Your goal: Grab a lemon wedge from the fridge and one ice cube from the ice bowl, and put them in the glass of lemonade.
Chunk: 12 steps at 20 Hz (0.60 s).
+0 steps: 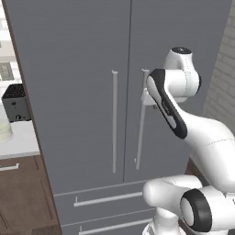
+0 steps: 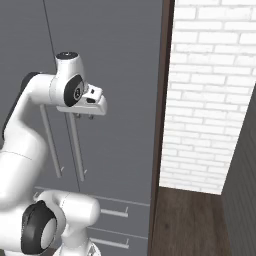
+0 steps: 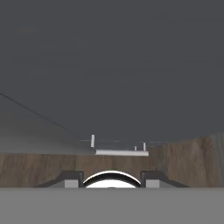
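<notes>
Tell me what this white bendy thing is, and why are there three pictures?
The white bendy thing is a robot arm, a bit like your own arm. At its end sits a gripper with two small fingers for pinching things. Two pictures come from cameras riding behind the arm, one on its left and one on its right. The third comes from a camera on the hand, looking along the fingers.

The big grey wall is a fridge with its doors shut. The gripper is at the right door's long silver handle; whether it is squeezing it I cannot tell. Beside the fridge, a black toaster sits on a white counter.
</notes>
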Tool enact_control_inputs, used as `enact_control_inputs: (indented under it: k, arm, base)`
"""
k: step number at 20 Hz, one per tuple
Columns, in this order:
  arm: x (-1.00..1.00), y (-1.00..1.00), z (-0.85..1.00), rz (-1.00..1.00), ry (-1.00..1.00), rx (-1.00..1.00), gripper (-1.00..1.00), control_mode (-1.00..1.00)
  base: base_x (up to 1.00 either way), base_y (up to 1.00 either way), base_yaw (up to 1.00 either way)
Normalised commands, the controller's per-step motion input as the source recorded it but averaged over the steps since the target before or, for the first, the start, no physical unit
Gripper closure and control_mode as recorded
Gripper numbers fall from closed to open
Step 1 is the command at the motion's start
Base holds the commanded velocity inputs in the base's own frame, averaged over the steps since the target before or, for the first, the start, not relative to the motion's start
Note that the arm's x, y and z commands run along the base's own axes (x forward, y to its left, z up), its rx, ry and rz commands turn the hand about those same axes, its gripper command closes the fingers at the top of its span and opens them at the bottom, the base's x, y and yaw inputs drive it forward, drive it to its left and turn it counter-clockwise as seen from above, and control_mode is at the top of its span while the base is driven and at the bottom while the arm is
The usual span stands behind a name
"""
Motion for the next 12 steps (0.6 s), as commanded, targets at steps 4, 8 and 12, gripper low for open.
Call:
enact_control_inputs:
  k: [4, 8, 12]
  arm:
    - [-0.4, 0.0, 0.0, 0.0, 0.0, 0.0, -1.0, -1.0]
    - [-0.83, 0.39, -0.02, 0.0, 0.0, -0.02, -1.0, -1.0]
    - [-0.31, 1.0, -0.13, 0.0, 0.0, -0.22, -1.0, -1.0]
  base:
    - [0.0, 0.0, 0.0]
    - [0.0, 0.0, 0.0]
    - [0.0, 0.0, 0.0]
